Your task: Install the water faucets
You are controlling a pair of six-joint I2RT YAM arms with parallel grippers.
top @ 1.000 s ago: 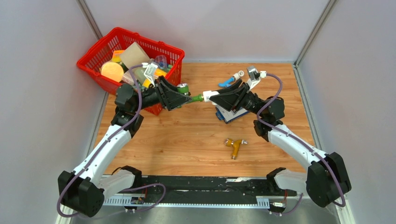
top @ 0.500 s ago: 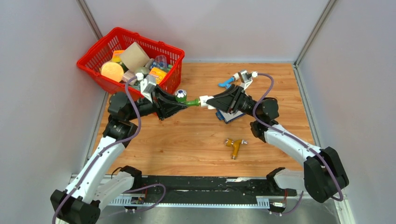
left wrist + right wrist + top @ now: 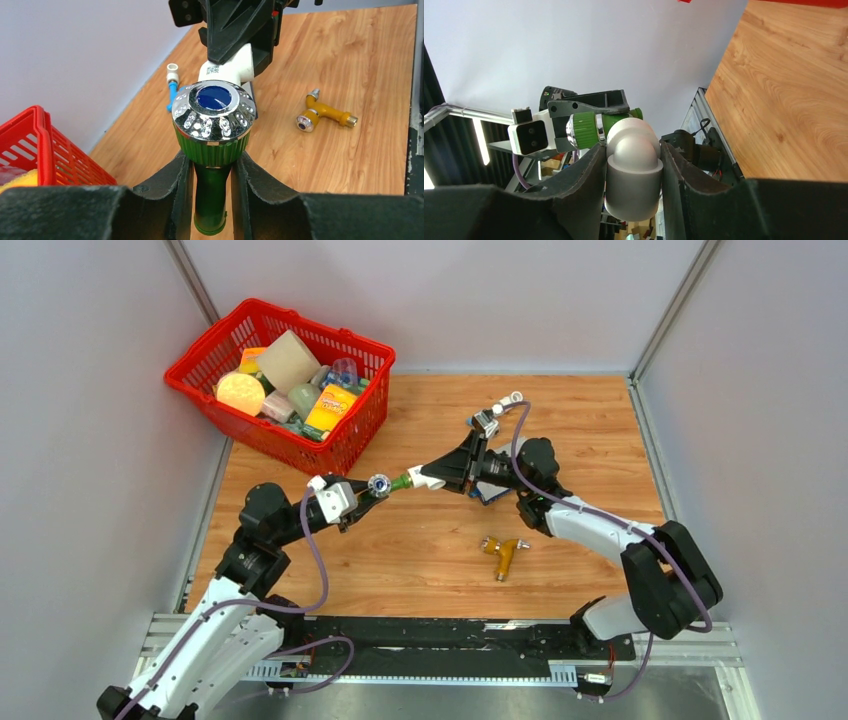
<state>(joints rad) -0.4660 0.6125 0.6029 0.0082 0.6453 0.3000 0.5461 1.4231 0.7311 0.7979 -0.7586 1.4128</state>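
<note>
The left gripper (image 3: 211, 167) is clenched on the green tap (image 3: 214, 107), its fingers (image 3: 172, 192) pressing either side of the green stem just under the chrome knob with the blue cap. The tap hangs in the air above the table (image 3: 400, 560), just off the near right corner of the basket (image 3: 385, 350), with its knob on the basket's side. The right gripper (image 3: 631, 150) grasps the white elbow (image 3: 631, 165) between both fingers, on the tap's side away from the basket. The tap's free end meets one mouth of the elbow; how far in it sits cannot be told. The orange tap (image 3: 503, 552) lies on the table well apart from the basket, nearer the arm bases and to the right. The blue tap (image 3: 172, 92) lies on the table well to the right of the basket, with a white piece on its end; the right arm mostly hides it in the top view
</note>
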